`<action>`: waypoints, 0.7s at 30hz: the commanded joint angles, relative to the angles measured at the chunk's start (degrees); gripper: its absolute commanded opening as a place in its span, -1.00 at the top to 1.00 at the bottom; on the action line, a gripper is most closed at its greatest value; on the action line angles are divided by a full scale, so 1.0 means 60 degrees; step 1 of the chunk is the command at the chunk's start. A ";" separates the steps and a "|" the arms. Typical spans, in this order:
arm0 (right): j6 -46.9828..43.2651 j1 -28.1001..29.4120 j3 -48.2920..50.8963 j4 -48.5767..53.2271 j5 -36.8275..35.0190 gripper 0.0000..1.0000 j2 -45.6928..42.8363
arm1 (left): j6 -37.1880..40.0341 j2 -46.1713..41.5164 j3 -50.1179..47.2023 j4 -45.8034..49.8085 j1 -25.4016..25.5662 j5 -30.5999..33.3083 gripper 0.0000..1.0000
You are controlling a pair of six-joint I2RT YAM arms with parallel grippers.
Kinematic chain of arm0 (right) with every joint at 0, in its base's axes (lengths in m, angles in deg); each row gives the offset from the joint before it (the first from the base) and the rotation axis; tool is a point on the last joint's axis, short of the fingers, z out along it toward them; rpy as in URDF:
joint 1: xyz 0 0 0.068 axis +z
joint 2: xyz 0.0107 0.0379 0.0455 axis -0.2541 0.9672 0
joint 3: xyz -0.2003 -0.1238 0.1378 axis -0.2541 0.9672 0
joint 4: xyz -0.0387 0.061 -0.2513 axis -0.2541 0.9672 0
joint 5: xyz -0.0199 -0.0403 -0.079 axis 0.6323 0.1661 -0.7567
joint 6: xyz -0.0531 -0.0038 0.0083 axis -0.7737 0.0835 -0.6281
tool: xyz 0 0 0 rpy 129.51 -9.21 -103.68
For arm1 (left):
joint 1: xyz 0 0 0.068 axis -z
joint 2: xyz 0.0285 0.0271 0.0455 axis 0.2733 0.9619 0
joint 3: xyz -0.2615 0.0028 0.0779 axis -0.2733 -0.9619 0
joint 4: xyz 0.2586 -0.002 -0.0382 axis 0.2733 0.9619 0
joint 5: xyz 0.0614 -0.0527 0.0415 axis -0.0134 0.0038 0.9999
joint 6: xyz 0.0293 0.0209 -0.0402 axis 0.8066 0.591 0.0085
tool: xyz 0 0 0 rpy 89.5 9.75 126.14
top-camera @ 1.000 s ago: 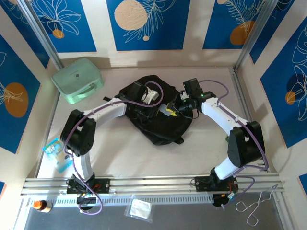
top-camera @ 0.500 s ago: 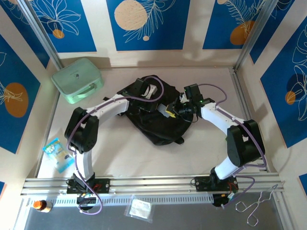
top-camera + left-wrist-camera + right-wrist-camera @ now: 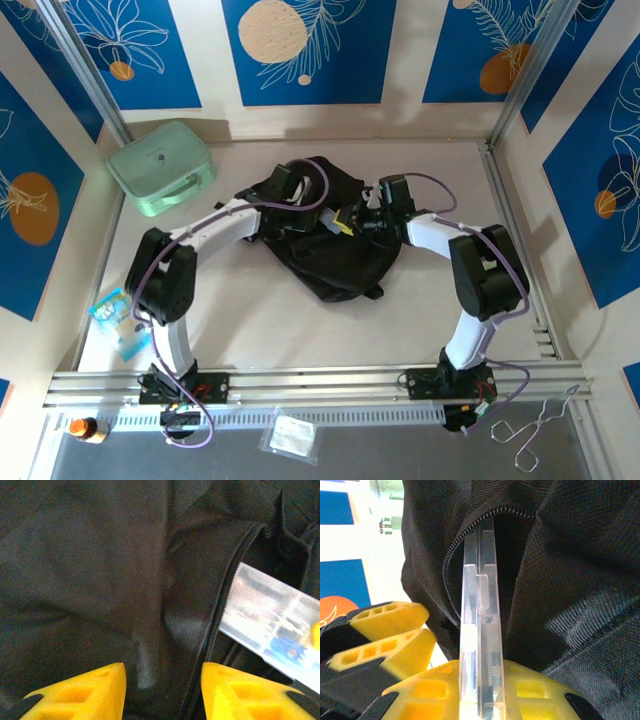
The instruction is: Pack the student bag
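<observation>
Since a second ago the right arm (image 3: 478,268) has folded in toward the middle of the tabletop (image 3: 260,320), its elbow now nearer the student bag (image 3: 335,260). The left arm (image 3: 215,228) has shifted its wrist a little toward the far-left corner. The bag itself lies where it did, on the middle of the tabletop, nearer the far edge than the near one, with one arm reaching onto it from each side.

The right jaws are clamped on a clear flat case (image 3: 481,630), held on edge with its far end inside the bag's open zip mouth (image 3: 451,555). The left jaws stand apart, their yellow fingers (image 3: 80,692) over the black fabric just beside the zip. In the left wrist view the same clear case shows through the opening.

Counted:
- one student bag
- one clear flat case
- two arms
- one mint-green case (image 3: 160,167) in the far-left corner, well apart from the bag
- one blue-and-white packet (image 3: 118,320) at the left edge
- on the strip in front of the near edge:
  - one small clear pouch (image 3: 293,437)
  - one amber bottle (image 3: 85,430)
  - one metal tool with loop handles (image 3: 535,432)
</observation>
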 commanded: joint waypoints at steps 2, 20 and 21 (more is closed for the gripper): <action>0.0169 -0.0064 -0.0390 -0.0081 0.0285 0.62 0.0844 | -0.0686 -0.0890 -0.0511 -0.0271 -0.0374 0.0228 0.05; -0.1329 -0.0080 -0.0265 0.2955 -0.0504 0.19 -0.1189 | -0.2014 -0.2272 -0.2006 -0.1092 -0.1328 -0.0254 -0.21; -0.1312 -0.0042 -0.0426 0.2935 -0.0481 0.28 -0.1064 | -0.2054 -0.2271 -0.2022 -0.1095 -0.1357 -0.0283 -0.21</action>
